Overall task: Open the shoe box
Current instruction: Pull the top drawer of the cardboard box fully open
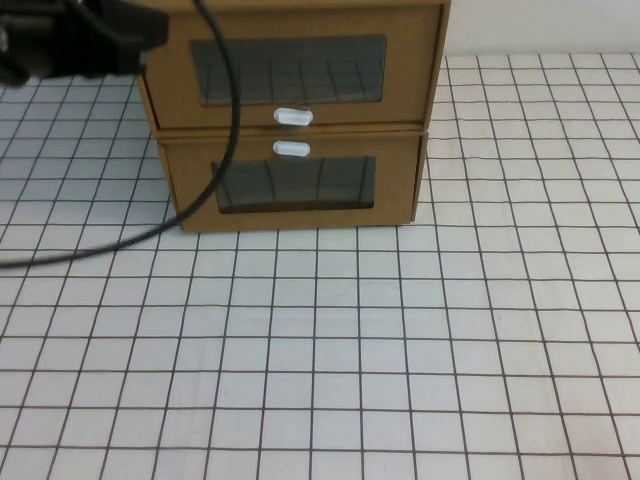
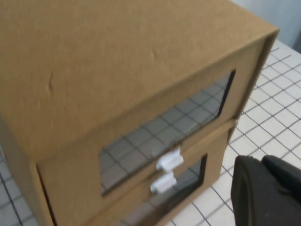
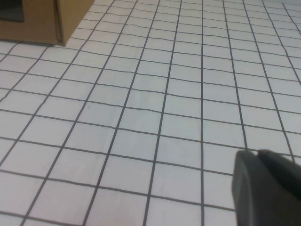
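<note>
Though both closed, left hand (image 2: 261, 162) hangs by shoe box (image 1: 410, 80) (cable (image 1: 233, 120) across), right hand (image 3: 258, 155) over table (image 1: 400, 330).

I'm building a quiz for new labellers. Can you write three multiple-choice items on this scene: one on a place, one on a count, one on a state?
1. Where is the left gripper?
A. Raised near the upper box, on the robot's left.
B. Low at the robot's far right.
C. Tucked behind the boxes.

2. How many white handles show on the box fronts?
A. One.
B. Two.
C. Four.

3. What state are the upper box and lower box in?
A. Only the upper open.
B. Only the lower open.
C. Both closed.

Key: 1 A, its wrist view looks down on that box's top. 2 B, one handle per front. 3 C, both fronts sit flush; the right gripper, shut, hangs over the table away from them.
</note>
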Robot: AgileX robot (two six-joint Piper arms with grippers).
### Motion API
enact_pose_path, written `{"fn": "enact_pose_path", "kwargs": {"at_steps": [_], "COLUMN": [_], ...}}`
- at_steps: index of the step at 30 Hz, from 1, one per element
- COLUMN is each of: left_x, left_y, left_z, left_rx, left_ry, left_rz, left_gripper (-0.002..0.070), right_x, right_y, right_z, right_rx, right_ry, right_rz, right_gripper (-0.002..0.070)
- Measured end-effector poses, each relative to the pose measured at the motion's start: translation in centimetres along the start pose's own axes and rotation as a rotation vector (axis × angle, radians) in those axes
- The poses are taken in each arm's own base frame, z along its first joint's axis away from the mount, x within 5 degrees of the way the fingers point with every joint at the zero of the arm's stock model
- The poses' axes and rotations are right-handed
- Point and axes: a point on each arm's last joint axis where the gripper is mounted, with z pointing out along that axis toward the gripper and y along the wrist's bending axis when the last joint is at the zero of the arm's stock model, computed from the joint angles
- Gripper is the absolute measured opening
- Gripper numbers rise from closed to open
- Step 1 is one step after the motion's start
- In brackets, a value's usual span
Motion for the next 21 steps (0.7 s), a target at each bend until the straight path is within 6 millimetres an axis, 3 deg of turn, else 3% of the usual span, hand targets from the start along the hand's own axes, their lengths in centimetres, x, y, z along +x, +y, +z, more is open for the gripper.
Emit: {"fn": "enact_pose_path", "kwargs": {"at_steps": [10, 15, 21], "left_x": [-8.2, -9.3, -7.7], "left_y": [4.1, 5.5, 5.4], "left_z": [7.2, 10.8, 15.6], "left_rx": [0.064, 0.095, 0.167], "left_ry": [-0.112, -0.136, -0.061], "left_rz": [0.090, 0.104, 0.102], "left_gripper": [-0.0002, -0.0002, -0.0002], "right_x": [0.0, 0.0, 0.0], "right_y": [0.0, 0.0, 0.0], "right_z": [0.0, 0.0, 0.0], "right_rx": [0.000, 0.000, -0.001], "right_ry": [0.000, 0.000, 0.000], "right_rz": [0.000, 0.000, 0.002], "right_gripper": [-0.0013, -0.0013, -0.0013]}}
